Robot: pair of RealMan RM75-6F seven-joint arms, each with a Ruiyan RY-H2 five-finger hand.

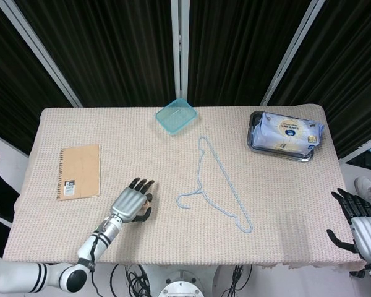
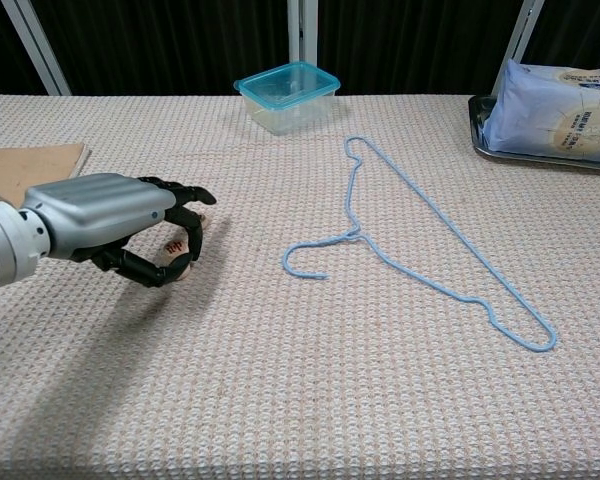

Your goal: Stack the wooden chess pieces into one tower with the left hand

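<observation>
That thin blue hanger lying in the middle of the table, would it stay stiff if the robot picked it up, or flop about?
The blue hanger looks like thin wire holding a set shape, so probably fairly stiff, perhaps springy. It seems light for its span. Lying flat on the knobbly cloth, it may be awkward for fingers to get under, and a push would likely slide or swivel it, not roll it.

Your left hand [image 2: 115, 215] sits near the front left of the surface [image 1: 173, 161], fingers curved over a chess piece [image 2: 175, 246]. Behind it and further left lies the notebook [image 1: 80, 171]. To its right, mid-surface, the hanger [image 1: 217, 185] runs diagonally front to back. Behind the hanger, at the far edge, stands the container [image 1: 175, 116]. The tray [image 1: 255, 143] holding a packet [image 1: 289, 132] occupies the far right corner. Your right hand [image 1: 362, 224] hangs off the front right edge.
</observation>
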